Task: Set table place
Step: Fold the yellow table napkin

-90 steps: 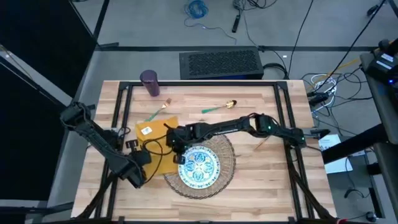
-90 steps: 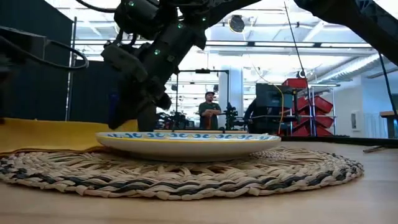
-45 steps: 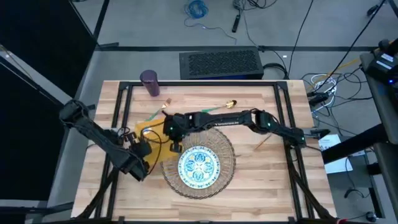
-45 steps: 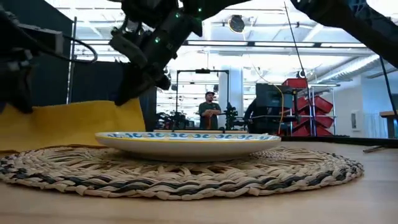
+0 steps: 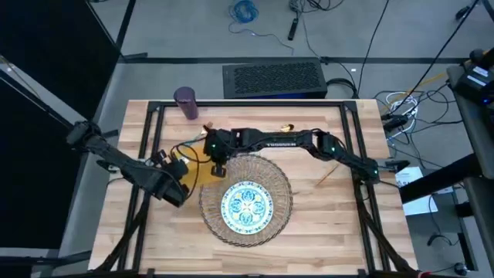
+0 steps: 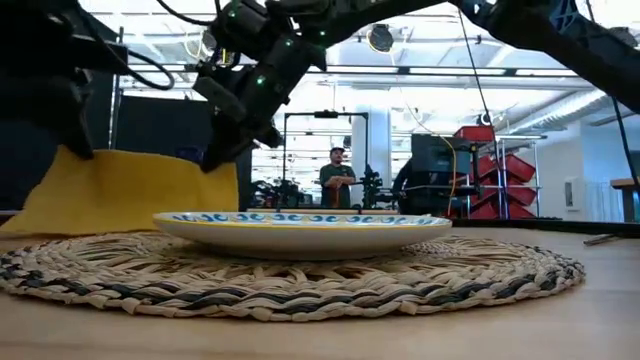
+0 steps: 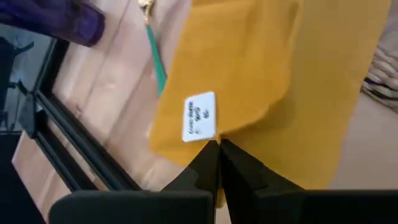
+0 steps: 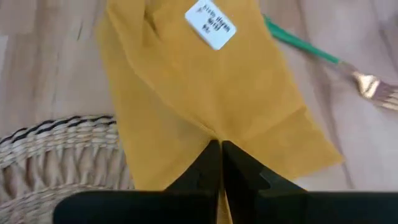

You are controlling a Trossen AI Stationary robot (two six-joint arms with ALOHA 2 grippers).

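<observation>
The mustard-yellow napkin (image 5: 191, 171) hangs spread between my two grippers, left of and behind the woven placemat (image 5: 245, 202). My left gripper (image 5: 177, 170) is shut on the napkin's left upper corner and my right gripper (image 5: 215, 160) on its right upper corner. A white label (image 7: 200, 116) is sewn to the cloth. The floral plate (image 5: 247, 205) rests flat on the placemat. A teal-handled fork (image 5: 202, 131) and a spoon (image 5: 279, 130) lie on the wooden table (image 5: 324, 232) farther back. The purple cup (image 5: 185, 101) stands at the far left. My left gripper pinches the napkin's upper edge (image 7: 217, 132) between its two fingers, at the left upper corner (image 6: 70, 152). The cloth hangs below the fingers. One layer or several, I cannot tell. My right gripper pinches the napkin's upper edge (image 8: 214, 133) between its two fingers, at the right upper corner (image 6: 228, 166), coming from above at a slant. The cloth hangs down from there, fairly flat toward the other corner, its lower part behind the plate in the low view.
Black metal rails (image 5: 150, 131) frame the table. A thin wooden stick (image 5: 327, 174) lies right of the placemat. A person (image 6: 336, 182) stands far off in the room behind. Bare wood shows at the table's near and right sides.
Both grippers have risen and gone toward the table's far edge with the napkin. The cloth lay low and flat beside the plate. Now it is lifted and hangs upright, spread between its two raised corners.
</observation>
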